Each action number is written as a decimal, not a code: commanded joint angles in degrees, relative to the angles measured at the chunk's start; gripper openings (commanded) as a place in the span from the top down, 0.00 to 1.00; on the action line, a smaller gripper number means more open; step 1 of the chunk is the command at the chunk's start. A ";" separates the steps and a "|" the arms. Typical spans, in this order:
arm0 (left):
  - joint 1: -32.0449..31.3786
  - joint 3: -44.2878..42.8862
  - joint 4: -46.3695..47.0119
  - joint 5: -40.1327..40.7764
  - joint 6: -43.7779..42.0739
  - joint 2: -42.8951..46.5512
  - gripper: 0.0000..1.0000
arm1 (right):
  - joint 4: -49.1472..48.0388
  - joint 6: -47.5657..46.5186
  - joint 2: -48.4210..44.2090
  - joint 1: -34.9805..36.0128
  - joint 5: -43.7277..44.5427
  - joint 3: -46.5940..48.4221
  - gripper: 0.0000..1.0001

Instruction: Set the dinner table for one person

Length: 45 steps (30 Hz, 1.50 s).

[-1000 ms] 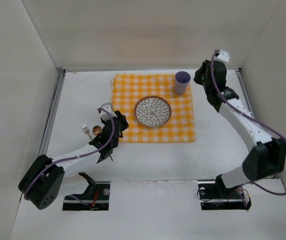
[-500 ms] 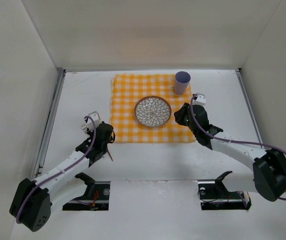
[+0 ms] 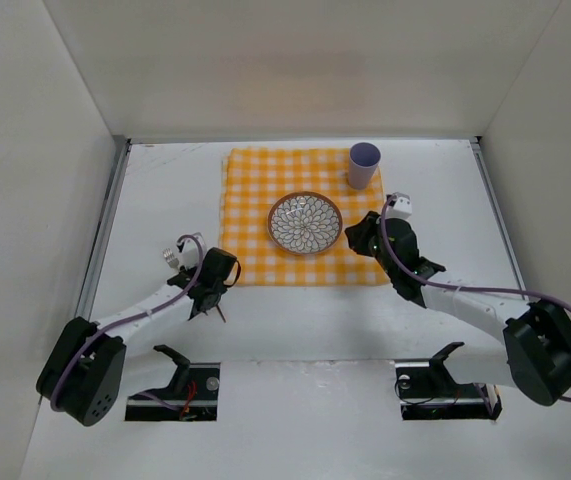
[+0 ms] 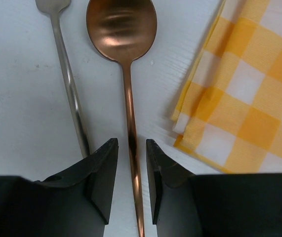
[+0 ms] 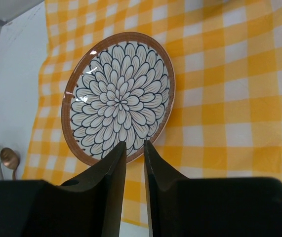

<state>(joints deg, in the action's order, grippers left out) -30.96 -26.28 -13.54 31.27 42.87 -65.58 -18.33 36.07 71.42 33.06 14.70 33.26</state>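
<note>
fork (image 4: pixel 71 84) tight beside spoon (image 4: pixel 123 34), cloth (image 4: pixel 249 98) edge near other side; cup (image 3: pixel 364 163) blocks cloth's far corner.

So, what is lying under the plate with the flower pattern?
The plate rests on the yellow-and-white checked cloth, which is spread on the white table. Whatever is directly beneath the plate is covered, so nothing more can be told.

Probably a robotics lab cell, plain white walls (image 3: pixel 25 180) boxing the dinner table (image 3: pixel 305 330), bolted robot arms (image 3: pixel 465 300)

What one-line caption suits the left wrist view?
Left gripper straddles the handle of a copper spoon, silver fork alongside, checked cloth corner at right.
</note>
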 commanded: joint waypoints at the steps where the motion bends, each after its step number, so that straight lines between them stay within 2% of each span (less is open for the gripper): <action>1: 0.86 -0.88 1.14 -0.59 0.55 -1.65 0.74 | -3.91 0.49 0.39 0.91 -1.07 0.49 0.73; 5: 1.30 -0.70 2.20 -1.47 0.55 -3.59 0.76 | -3.65 0.57 0.21 0.91 -1.16 0.49 0.73; 10: 2.00 -0.08 2.56 -1.56 0.46 -2.72 0.91 | -4.26 0.31 -1.89 0.91 -0.46 -0.38 0.72; 12: 2.44 -0.43 1.59 -0.95 -0.85 -0.26 0.94 | -3.74 0.57 -2.33 0.65 -0.90 -0.47 0.71; 17: 2.62 -6.04 -4.29 0.55 -4.02 7.21 0.96 | -3.65 0.22 -3.48 0.38 0.24 -1.00 0.59; 22: -2.56 -14.83 -4.92 2.83 -5.52 8.73 0.96 | -3.65 0.31 -5.23 -0.76 2.08 -1.88 0.47; 25: -7.74 -21.07 -0.71 2.13 -5.78 2.76 0.96 | -2.95 0.57 -6.64 -2.51 5.86 -3.11 0.38; 27: -12.22 -25.20 5.25 2.05 -6.83 -3.29 0.95 | -2.33 1.36 -7.95 -3.83 7.27 -3.72 0.34; 32: -18.11 -37.32 14.58 -1.02 -8.77 -18.23 0.95 | -1.98 3.21 -11.12 -7.17 9.29 -5.92 0.27; 34: -19.53 -41.99 16.87 -2.26 -9.30 -23.60 0.95 | -0.84 4.44 -12.44 -8.05 9.56 -6.27 0.19; 37: -21.46 -49.36 19.25 -2.96 -8.95 -32.21 0.95 | 0.39 4.97 -13.93 -9.81 10.09 -6.71 0.00; 45: -24.10 -63.97 20.22 -5.16 -5.35 -48.40 0.95 | 1.89 6.11 -18.06 -12.36 9.82 -7.85 0.00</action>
<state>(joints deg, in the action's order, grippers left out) -54.37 -85.43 3.70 26.55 35.92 -112.79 -15.94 41.36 55.33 21.82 23.20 25.54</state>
